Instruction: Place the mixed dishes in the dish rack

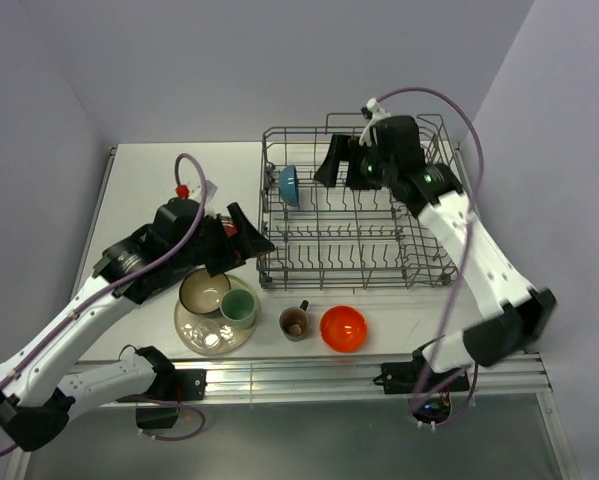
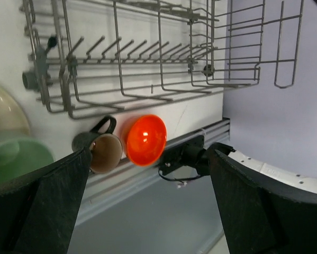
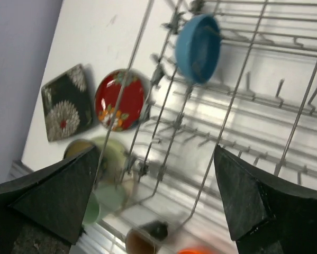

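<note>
The dish rack (image 1: 354,215) takes up the far right part of the tabletop (image 1: 149,180), its right side close to the right edge. One dish is in it: a blue-inside bowl (image 1: 288,186) stands on its rim among the tines at the rack's far left corner, with its opening facing right. The right gripper (image 1: 344,165) hangs over the far side of the rack, just right of that bowl, with its fingers spread wide and nothing between them. The left gripper (image 1: 241,240) is above the tabletop just outside the rack's near left corner, with its fingers also spread wide and empty. Toward the near edge, left of the middle, lies a cream round plate (image 1: 191,338). It carries a tan bowl (image 1: 204,292) on its far side, a pale green cup (image 1: 239,307) upright on its right side, and a clear glass (image 1: 211,340) on its near side. To the right of the plate, along the near edge, a small brown mug (image 1: 294,322) stands upright, and an orange bowl (image 1: 343,328) sits just beside it, opening up. The right wrist view shows a red saucer (image 3: 120,99) with a flower pattern and a black square plate (image 3: 68,103) lying flat side by side on the tabletop, just outside the rack's left wall
</note>
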